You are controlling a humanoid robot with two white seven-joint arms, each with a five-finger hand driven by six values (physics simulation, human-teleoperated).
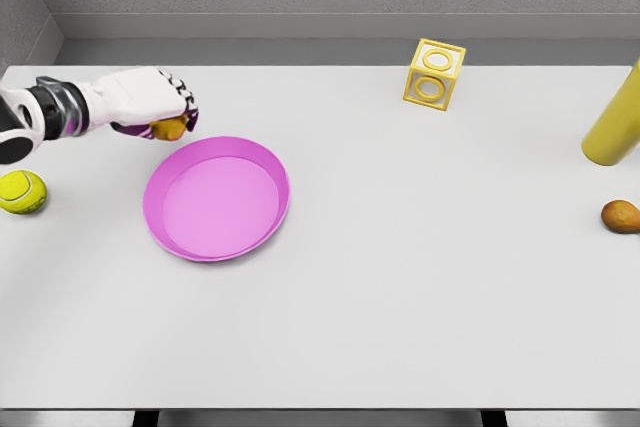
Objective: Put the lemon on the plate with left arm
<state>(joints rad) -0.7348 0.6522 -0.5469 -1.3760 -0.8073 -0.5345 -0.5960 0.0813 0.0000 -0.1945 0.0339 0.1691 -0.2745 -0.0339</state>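
My left hand [165,115] reaches in from the left edge, fingers curled around a small yellow-orange lemon [170,129] that peeks out under the palm. The hand hovers just beyond the far-left rim of the pink plate [216,198], which lies flat on the white table, left of centre. The lemon sits slightly outside the plate's rim in this view. Most of the lemon is hidden by the fingers. My right arm does not show.
A yellow-green tennis ball [22,192] lies at the left edge. A yellow hollow cube [434,74] stands at the back. A yellow cylinder [615,125] and a brownish fruit [621,216] sit at the right edge.
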